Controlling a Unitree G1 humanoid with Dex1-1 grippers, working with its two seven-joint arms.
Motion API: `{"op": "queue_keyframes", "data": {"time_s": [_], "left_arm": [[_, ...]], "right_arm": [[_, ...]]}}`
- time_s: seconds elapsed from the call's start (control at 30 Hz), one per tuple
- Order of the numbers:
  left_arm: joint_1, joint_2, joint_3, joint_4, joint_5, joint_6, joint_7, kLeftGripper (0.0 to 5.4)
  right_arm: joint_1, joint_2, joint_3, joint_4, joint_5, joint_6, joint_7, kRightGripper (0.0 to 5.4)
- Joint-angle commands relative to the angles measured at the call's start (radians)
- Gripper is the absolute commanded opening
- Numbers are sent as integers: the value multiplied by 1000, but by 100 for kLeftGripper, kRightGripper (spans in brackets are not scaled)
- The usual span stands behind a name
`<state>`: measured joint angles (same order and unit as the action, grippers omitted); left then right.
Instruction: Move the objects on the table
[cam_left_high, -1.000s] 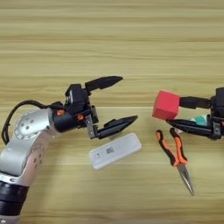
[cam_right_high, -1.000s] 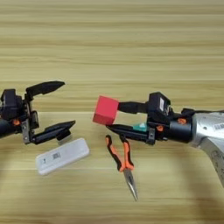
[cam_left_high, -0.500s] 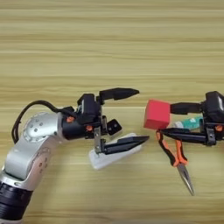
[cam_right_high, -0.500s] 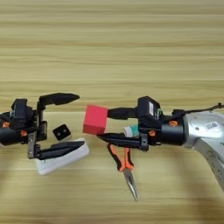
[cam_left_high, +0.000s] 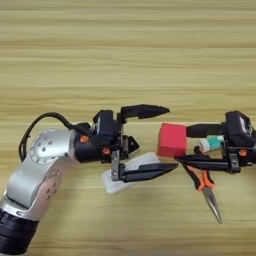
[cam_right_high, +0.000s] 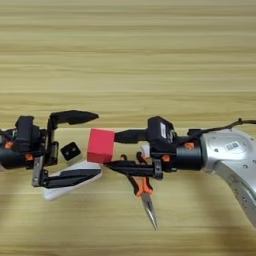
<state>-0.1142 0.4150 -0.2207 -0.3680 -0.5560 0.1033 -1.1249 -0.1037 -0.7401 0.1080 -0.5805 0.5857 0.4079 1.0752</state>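
Left eye view, entry for the wooden tabletop (cam_left_high: 125, 50). Left pincer (cam_left_high: 162, 137): fingers spread wide, holding nothing. It has advanced toward the middle over the last second, its lower finger now lying across the long white rectangular device (cam_left_high: 127, 175), which sits directly under it. The tiny black cube with white dots (cam_right_high: 70, 151) lies between the spread fingers, close to the pincer's base. It was hidden a second ago and now shows.

Right pincer (cam_right_high: 107, 150): fingers also parted. The small red cube (cam_left_high: 172, 140) sits at their tips, touching both. It is gripped, not only pushed. The cube has travelled leftward with this pincer and now stands just beside the left pincer's tips.

Orange-black-handled pliers (cam_left_high: 205, 187): below the right pincer's lower finger, nose pointing toward the robot, not shifted.

White tube with teal label (cam_left_high: 212, 144): between the right pincer's fingers, near its base, mostly hidden.

Judgement: the two pincers are converging, perhaps passing the cube from the right one to the left.
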Motion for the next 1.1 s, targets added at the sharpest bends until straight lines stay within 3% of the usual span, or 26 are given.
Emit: {"op": "queue_keyframes", "data": {"time_s": [0.03, 0.6, 1.1], "left_arm": [[-8, 14, -7, -10, 0, 6, -12, 427], [-17, 13, -4, 6, 7, 3, -19, 240], [-19, 11, -5, 8, 15, -4, -16, 232]], "right_arm": [[-31, -2, -2, -25, 17, 21, -10, 229], [-67, -3, -19, -42, 48, 44, -28, 229], [-43, -10, -23, -31, 46, 42, -12, 229]]}}
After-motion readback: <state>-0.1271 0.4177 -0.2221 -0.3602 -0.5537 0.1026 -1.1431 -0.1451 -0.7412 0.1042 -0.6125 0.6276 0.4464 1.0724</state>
